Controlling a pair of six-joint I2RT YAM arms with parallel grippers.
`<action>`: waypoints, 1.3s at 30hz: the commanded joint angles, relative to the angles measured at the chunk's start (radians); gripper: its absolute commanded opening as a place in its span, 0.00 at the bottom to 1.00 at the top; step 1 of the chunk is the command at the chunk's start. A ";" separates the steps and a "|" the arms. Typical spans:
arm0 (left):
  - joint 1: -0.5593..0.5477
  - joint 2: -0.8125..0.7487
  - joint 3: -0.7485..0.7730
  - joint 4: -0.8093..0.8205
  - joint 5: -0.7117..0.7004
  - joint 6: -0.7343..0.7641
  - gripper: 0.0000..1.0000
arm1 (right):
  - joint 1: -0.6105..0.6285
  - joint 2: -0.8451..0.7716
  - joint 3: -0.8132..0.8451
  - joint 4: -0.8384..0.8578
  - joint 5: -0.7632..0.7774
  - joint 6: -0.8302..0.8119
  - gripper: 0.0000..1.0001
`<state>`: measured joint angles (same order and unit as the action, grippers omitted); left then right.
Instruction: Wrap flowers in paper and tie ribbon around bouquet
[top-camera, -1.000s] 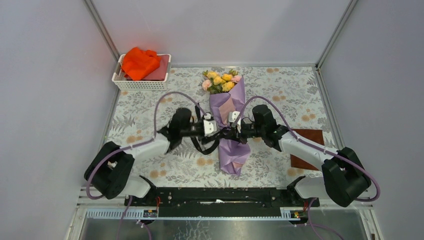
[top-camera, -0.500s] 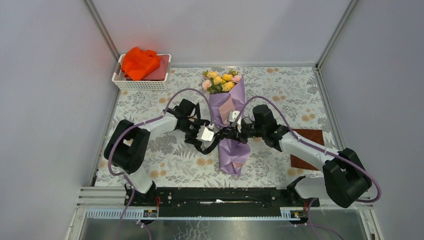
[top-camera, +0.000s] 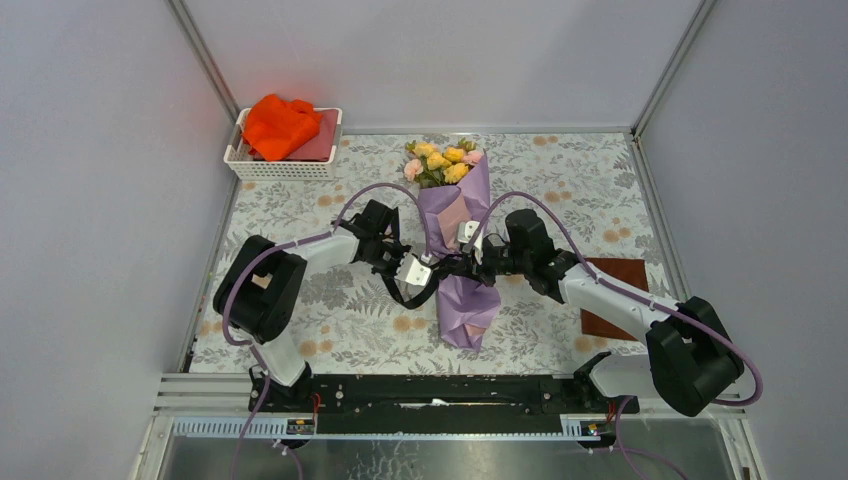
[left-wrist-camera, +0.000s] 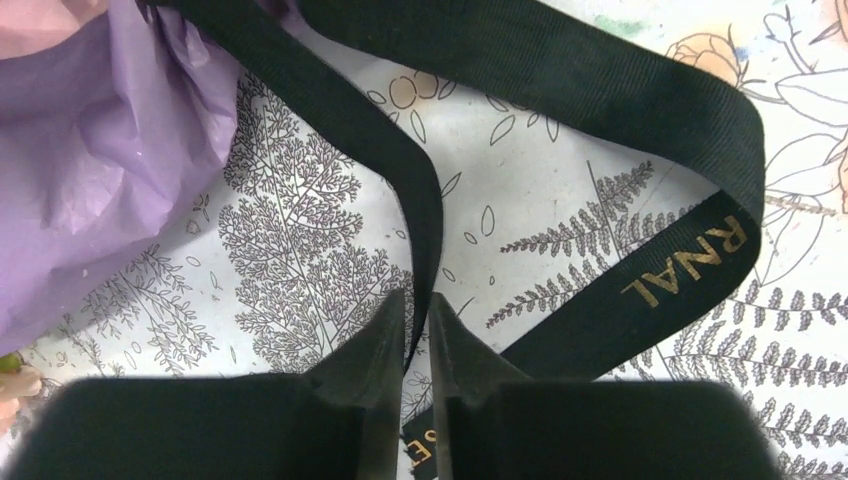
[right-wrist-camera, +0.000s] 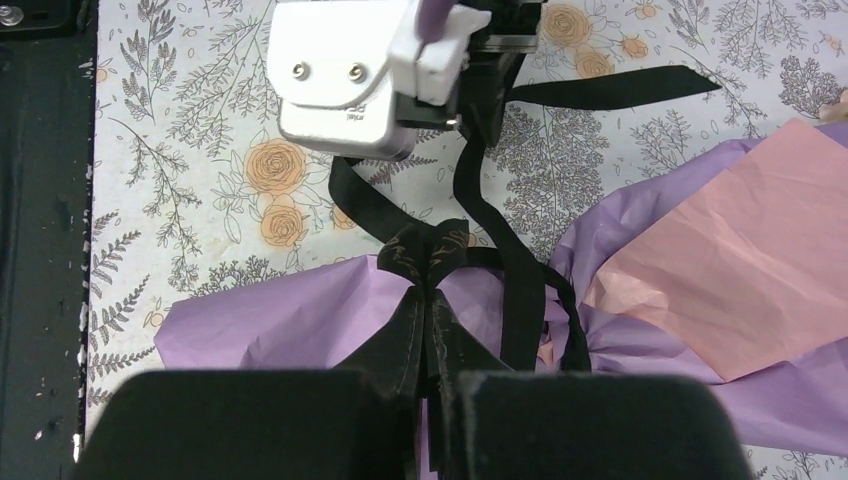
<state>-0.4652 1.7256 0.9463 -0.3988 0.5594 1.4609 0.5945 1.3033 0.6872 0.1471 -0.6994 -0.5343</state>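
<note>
**Bench.** The bench (top-camera: 600, 180), under a floral cover, carries all the work. A white basket (top-camera: 285, 168) with an orange cloth (top-camera: 278, 122) sits at the far left corner and a brown pad (top-camera: 615, 275) by the right arm, both well apart from the job.

**Bouquet.** The bouquet (top-camera: 458, 250) lies flat at mid-bench, its blooms pointing away from the arm bases. The paper (top-camera: 465, 305) is already rolled into a cone, pinched narrow at the waist and flaring at the near end. The flowers (top-camera: 440, 162) show at the far mouth. Wrapping appears done; tying is the step in hand.

**Ribbon.** The ribbon (left-wrist-camera: 600, 70) crosses the paper at the waist. Loose loops trail onto the bench on the left side of the bouquet.

**Right pincer.** The right pincer (right-wrist-camera: 428, 310) is clenched on a folded bit of ribbon directly over the waist. In my judgement it anchors that point so the band cannot slide along the cone.

**Left pincer.** The left pincer (left-wrist-camera: 418, 310) sits just beside the bouquet, low over the bench. Its jaws are nearly together, with one ribbon strand running between them, so it is grasping the ribbon. This looks like a hold for drawing that strand sideways against the anchored point.

**Risk.** A hard pull could crumple the thin paper or drag the bouquet.
</note>
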 joint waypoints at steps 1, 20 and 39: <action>-0.010 -0.013 -0.045 0.045 -0.045 0.058 0.11 | -0.005 -0.021 0.035 0.008 0.017 0.006 0.00; -0.197 -0.407 0.001 -0.068 0.237 -0.859 0.00 | -0.073 0.091 0.209 -0.030 0.126 0.414 0.00; -0.508 -0.237 -0.167 1.359 0.139 -1.715 0.00 | -0.102 0.050 0.250 -0.115 0.184 0.493 0.00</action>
<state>-0.9493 1.4754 0.7536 0.6170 0.8005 -0.1761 0.5068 1.3903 0.8806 0.0391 -0.5224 -0.0528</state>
